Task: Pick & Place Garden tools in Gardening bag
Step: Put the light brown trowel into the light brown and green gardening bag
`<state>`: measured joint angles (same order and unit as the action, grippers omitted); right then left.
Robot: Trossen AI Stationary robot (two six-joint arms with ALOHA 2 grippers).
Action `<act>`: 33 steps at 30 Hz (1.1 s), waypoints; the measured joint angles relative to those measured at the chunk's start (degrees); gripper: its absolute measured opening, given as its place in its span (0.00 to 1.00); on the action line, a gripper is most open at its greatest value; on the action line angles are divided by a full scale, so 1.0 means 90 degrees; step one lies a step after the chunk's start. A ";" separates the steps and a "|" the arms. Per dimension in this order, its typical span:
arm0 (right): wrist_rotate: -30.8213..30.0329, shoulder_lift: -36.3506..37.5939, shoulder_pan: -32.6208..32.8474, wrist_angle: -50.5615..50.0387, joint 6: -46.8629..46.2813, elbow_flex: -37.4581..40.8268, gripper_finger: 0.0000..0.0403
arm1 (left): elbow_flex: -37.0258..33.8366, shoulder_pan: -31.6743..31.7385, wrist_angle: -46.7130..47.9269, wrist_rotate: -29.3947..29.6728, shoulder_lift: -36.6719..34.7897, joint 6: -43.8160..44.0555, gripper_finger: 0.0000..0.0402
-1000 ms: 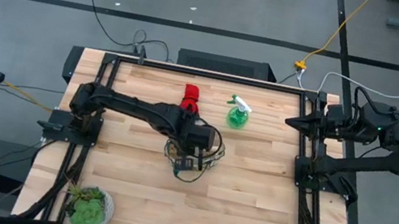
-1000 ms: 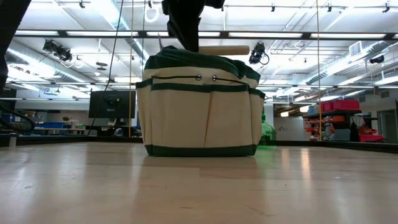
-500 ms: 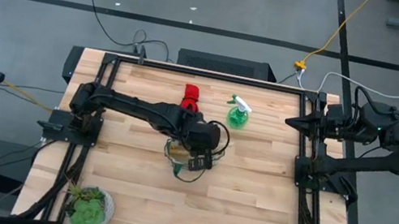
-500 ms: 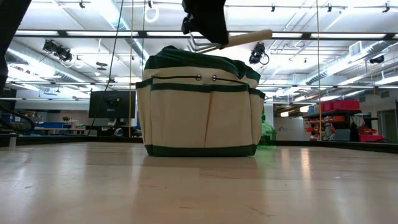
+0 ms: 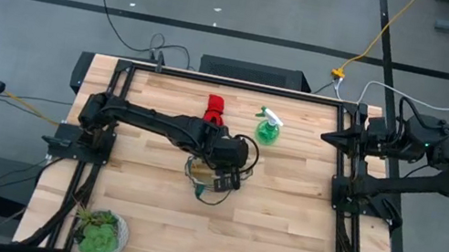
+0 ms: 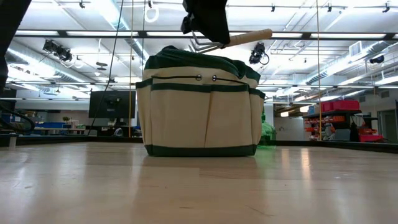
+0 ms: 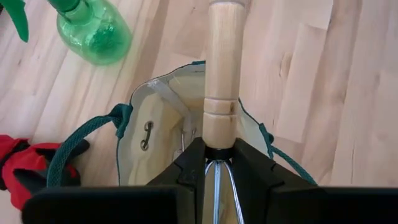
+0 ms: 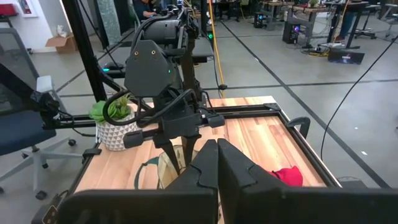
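Above the open gardening bag (image 7: 163, 134) mid-table, the left gripper (image 7: 219, 163) clamps a hand rake (image 7: 222, 74) by its handle base, handle jutting forward, prongs showing past its fingers, while the right gripper (image 8: 216, 163) waits shut at the table's right edge.

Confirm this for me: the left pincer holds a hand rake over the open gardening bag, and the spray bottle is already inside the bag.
Not quite. The left pincer does hold the hand rake over the gardening bag, but the spray bottle is not inside; the high view shows it on the table beside the bag.
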<state>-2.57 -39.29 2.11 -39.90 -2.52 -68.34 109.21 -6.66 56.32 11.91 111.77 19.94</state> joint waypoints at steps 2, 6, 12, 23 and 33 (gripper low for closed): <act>0.0000 0.0000 -0.0001 -0.0002 0.0000 0.0000 0.00 | 0.0000 0.0000 0.0006 0.0005 0.0000 0.0056 0.17; 0.0000 0.0000 -0.0001 -0.0002 0.0000 0.0000 0.00 | 0.0000 0.0000 0.0011 0.0002 0.0000 0.0056 0.17; 0.0000 0.0000 -0.0002 -0.0005 0.0002 0.0000 0.00 | -0.0571 0.0000 -0.0097 -0.0005 0.0012 0.0057 0.17; -0.0002 -0.0002 -0.0001 -0.0125 0.0005 0.0000 0.00 | -0.1298 0.0000 -0.0232 -0.0012 0.0011 0.0045 0.17; -0.0005 -0.0002 -0.0002 -0.0153 0.0005 0.0000 0.00 | -0.1358 0.0001 0.0209 -0.0052 0.0010 0.0032 0.17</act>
<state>-2.61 -39.31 2.09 -41.28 -2.48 -68.34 96.99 -6.65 58.19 11.43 111.85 20.24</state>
